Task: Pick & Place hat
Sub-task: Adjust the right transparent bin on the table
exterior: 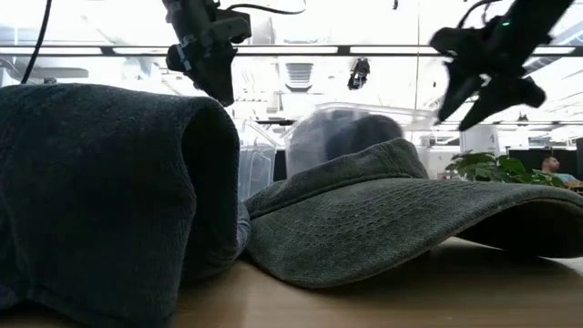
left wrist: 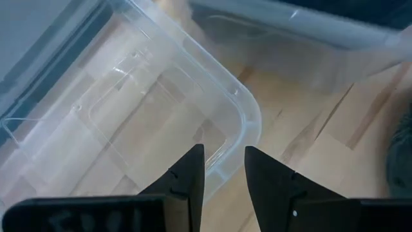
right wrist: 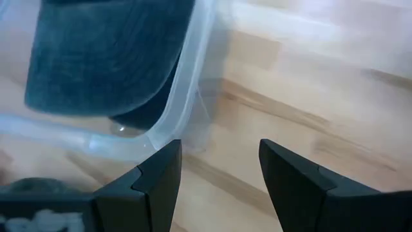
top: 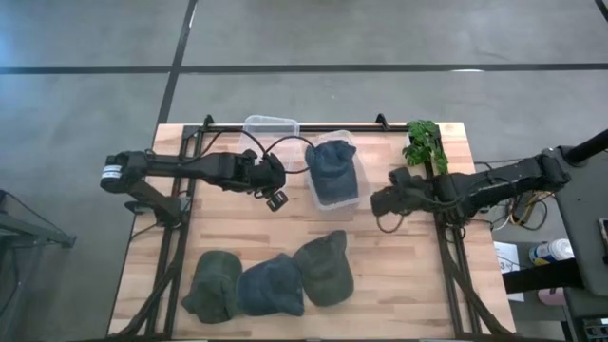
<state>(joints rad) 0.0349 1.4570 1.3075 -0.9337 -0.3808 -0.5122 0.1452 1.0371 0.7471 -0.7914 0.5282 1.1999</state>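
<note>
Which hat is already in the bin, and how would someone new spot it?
Start at the far edge of the wooden table, where a clear plastic bin sits between the two arms. The dark blue hat lies inside it. It is the only hat in a container; the other three lie loose along the near edge.

Left dark six-joint arm [top: 180,166] reaching in from nine o'clock, stretched almost level toward the centre. Left end effector [top: 275,199] at the tip, turned toward five o'clock, its two dark fingers [left wrist: 187,177] parted by a narrow gap with nothing between them. Seen from the low camera, it hangs above the worktop, pointing down.

Right dark six-joint arm [top: 494,185] coming in from three o'clock, extended toward nine o'clock. Right end effector [top: 380,201] raised, its dark fingers [right wrist: 161,174] spread wide and empty, angled downward in the low view.
</note>
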